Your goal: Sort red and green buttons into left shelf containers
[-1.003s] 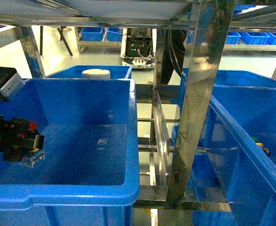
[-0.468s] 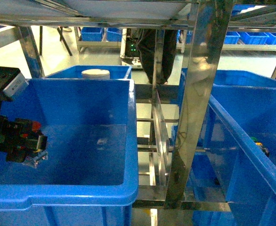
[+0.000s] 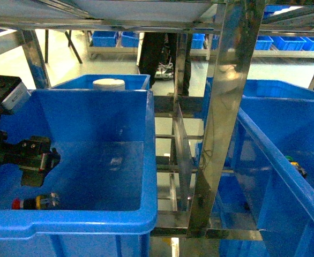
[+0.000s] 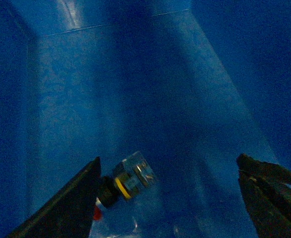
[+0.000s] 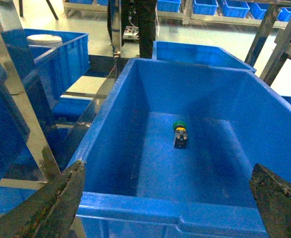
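Warehouse aisle w/ pale floor and rows of small blue bins on far racks; a steel rack (image 3: 221, 115) of shiny uprights and crossbars stands in the foreground, its main upright running down the middle-right of the head view. Left of that upright sits the left bin (image 3: 149, 160), deep, blue, smooth walls, thick rim; behind it a second blue bin w/ a white round lid (image 3: 109, 83) showing over the edge. Right of the upright is the right bin (image 5: 135, 148), same type. Left arm comes in from the left edge of the head view, black wrist block up high, forearm angled down into the left bin, left gripper (image 3: 39, 160) hanging above the bin floor, well left of the upright. Wrist view: its two dark fingers (image 4: 71, 203) are spread wide apart, nothing between them, so released. Red button (image 3: 36, 203) lies on its side on the left bin floor near the front wall, below the gripper, not touching it; red cap to the left, yellow-grey base to the right. Green button (image 5: 180, 134) lies on the right bin floor, about mid-floor, cap toward the back wall. Right gripper (image 5: 168, 201) is held above the near rim of the right bin, right of the upright, fingers far apart at both frame corners, empty.
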Motion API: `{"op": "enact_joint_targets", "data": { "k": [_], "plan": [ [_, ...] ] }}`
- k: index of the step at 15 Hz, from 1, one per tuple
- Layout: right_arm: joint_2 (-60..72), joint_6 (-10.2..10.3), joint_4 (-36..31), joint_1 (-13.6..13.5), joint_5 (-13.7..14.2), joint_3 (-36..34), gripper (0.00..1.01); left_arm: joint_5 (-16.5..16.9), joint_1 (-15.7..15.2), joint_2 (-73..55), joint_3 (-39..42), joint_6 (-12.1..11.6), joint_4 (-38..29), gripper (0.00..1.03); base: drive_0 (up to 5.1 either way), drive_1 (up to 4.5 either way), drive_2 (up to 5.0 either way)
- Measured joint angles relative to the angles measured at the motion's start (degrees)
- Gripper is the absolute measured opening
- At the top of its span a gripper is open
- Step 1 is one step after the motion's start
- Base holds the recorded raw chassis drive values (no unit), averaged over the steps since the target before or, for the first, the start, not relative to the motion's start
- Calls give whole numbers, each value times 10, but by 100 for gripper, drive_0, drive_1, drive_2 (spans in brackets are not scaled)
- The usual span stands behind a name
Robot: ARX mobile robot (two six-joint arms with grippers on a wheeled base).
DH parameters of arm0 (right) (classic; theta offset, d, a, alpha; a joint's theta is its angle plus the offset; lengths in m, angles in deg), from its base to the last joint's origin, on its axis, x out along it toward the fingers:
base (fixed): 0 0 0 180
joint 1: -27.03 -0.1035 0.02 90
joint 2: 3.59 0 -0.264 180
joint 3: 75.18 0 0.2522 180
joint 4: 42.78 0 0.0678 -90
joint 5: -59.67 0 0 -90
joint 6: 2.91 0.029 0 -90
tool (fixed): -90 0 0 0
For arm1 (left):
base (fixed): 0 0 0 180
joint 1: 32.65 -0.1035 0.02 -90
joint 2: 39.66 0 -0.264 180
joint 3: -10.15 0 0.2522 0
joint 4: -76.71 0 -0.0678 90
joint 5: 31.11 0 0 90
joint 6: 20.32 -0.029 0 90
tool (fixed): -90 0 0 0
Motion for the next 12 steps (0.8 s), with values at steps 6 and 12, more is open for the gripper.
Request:
{"op": "enact_joint_targets", "data": {
  "k": [6, 12],
  "plan": [
    [0, 0, 0, 0, 0, 0, 98, 22, 7, 80, 20, 21, 1, 98, 0, 0, 0],
    [0, 0, 0, 0, 0, 0, 98, -3, 52, 297, 110, 70, 73, 98, 0, 0, 0]
  ]
}}
